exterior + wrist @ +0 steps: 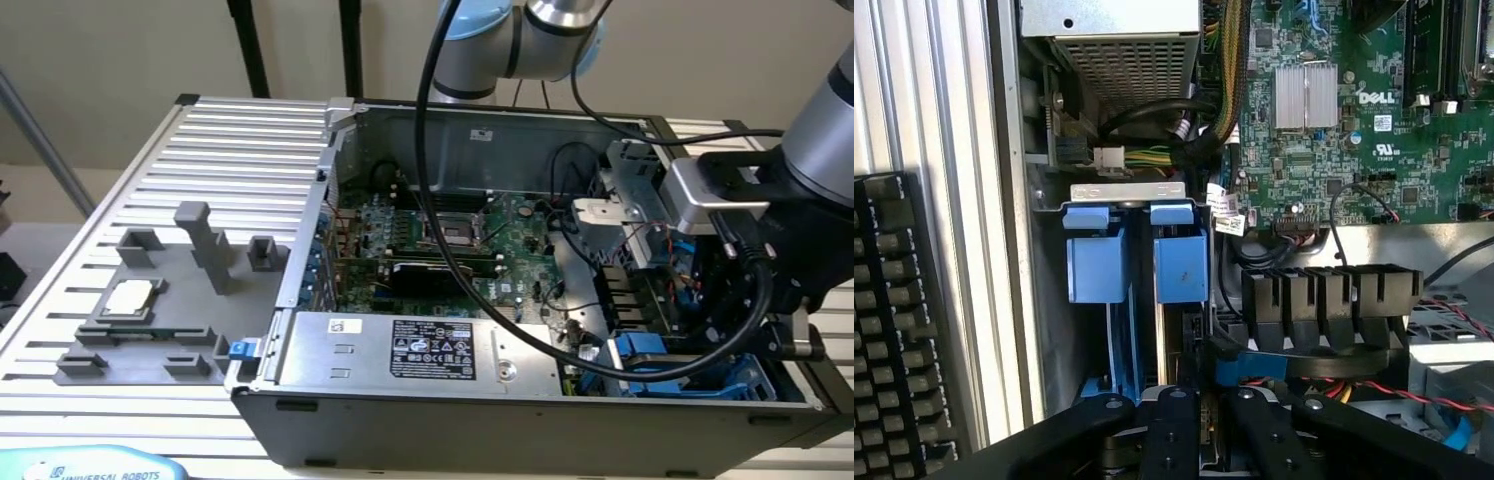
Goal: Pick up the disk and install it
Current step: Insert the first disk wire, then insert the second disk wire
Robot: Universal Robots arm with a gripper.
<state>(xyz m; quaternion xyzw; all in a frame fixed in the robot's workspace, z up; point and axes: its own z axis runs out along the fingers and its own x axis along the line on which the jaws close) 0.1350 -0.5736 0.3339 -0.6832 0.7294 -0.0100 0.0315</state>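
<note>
Open computer case (441,420), hand (1199,420) pinching the disk (1179,330) edge-on in its blue drive bay (1099,255)

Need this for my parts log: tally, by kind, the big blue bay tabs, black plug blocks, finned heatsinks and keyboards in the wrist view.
Blue bay tabs: 2
Black plug blocks: 4
Finned heatsinks: 1
Keyboards: 1
Total: 8

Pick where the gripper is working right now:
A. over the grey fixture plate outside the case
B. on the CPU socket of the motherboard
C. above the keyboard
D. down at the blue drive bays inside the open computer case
D: the gripper sits low over the blue-railed drive bays inside the computer case.
</note>
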